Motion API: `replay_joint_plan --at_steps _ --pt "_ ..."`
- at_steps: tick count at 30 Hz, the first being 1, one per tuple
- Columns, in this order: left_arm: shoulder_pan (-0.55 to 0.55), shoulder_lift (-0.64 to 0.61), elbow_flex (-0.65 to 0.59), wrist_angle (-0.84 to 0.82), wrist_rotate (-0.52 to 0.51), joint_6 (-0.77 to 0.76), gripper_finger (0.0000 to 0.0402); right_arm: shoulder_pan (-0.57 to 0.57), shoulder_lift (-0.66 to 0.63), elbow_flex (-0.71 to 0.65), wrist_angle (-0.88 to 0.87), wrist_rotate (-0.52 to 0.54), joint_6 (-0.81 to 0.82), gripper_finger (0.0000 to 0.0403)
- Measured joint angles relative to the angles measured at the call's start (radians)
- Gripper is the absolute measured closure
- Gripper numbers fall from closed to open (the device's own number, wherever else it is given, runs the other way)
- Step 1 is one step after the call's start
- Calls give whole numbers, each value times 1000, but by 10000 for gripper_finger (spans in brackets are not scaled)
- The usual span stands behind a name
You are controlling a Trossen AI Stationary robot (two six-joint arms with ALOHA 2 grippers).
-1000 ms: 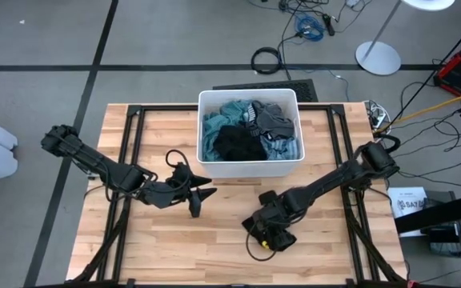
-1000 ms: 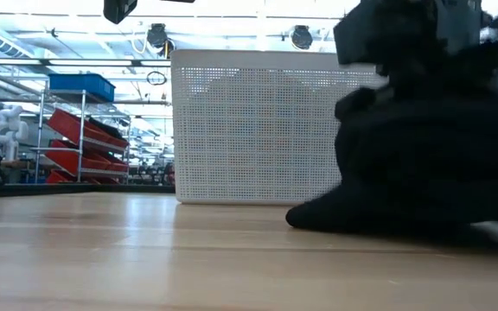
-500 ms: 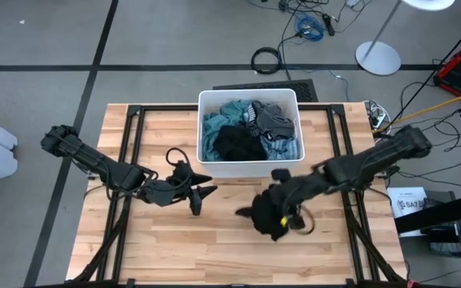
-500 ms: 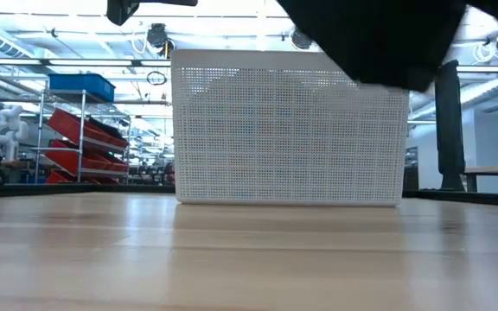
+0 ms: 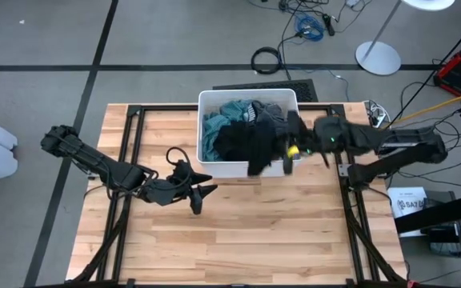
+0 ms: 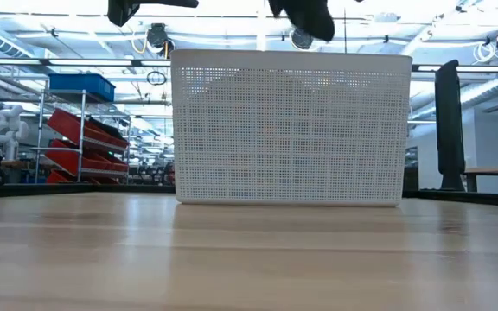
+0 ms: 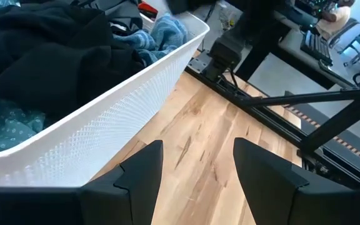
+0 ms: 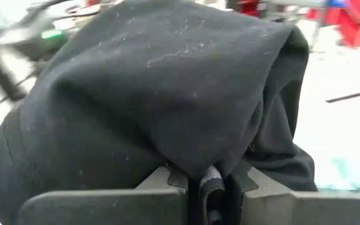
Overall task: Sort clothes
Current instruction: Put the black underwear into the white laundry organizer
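Observation:
My right gripper (image 5: 286, 149) is shut on a black garment (image 5: 254, 152), raised over the near right part of the white bin (image 5: 206, 100). In the right wrist view the black garment (image 8: 167, 81) fills the picture. The low view shows its lower end (image 6: 305, 17) above the bin's wall (image 6: 288, 130). Teal (image 5: 230, 112), light blue and dark grey clothes lie piled in the bin. My left gripper (image 5: 202, 194) stands open above the table near the bin's near left corner, with nothing between its fingers (image 7: 139, 178). My right gripper pinches a bunched fold of the black garment (image 8: 210, 182) between its two fingers. The fingers reach in nearly level from the table's right side. The cloth drapes slack over and in front of them. It is lifted clear of the table and hangs over the bin's near wall.
The bin's perforated wall (image 7: 105, 119) stands close in front of my left gripper. Bare wooden tabletop (image 5: 246, 232) spreads across the near half. Black frame rails (image 5: 130, 160) cross the table at left and right. Cables and a lamp base lie on the floor beyond.
My right gripper has risen from the table's near middle and swung toward the far edge to the bin, tipping from pointing down to nearly level. The black garment has gone with it, lifted clear of the table and now over the bin.

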Motion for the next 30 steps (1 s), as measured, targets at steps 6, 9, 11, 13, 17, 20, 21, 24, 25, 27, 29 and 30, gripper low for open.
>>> replay_joint_plan --at_steps 6,9,11,13,17,20,21,24,25,27,29,30 --pt "0 0 0 1 -5 -25 196 -169 75 0 56 -2 0 376" --pt "0 0 0 1 -20 -26 196 -228 137 0 146 -2 14 376" --pt "0 0 0 2 -40 -27 196 -262 187 10 189 -2 26 376" --pt "2 0 0 7 -50 -27 196 -292 249 45 180 -1 27 376" --pt "6 0 0 9 -51 -27 196 -334 380 144 72 -1 81 376" --pt "6 0 0 8 -51 -36 196 -350 473 221 -39 1 96 376" --pt "6 0 0 8 -51 -46 196 -355 502 243 -73 0 95 376" --pt "5 0 0 8 -51 -52 196 -364 577 286 -158 -7 89 376" --pt "5 0 0 8 -51 -52 196 -367 599 296 -185 -9 89 376" --pt "5 0 0 8 -51 -52 196 -370 634 302 -228 -26 90 376" --pt "5 0 0 8 -51 -53 196 -370 662 303 -283 -24 96 376" --pt "5 0 0 8 -51 -53 196 -370 675 303 -308 -24 96 376"
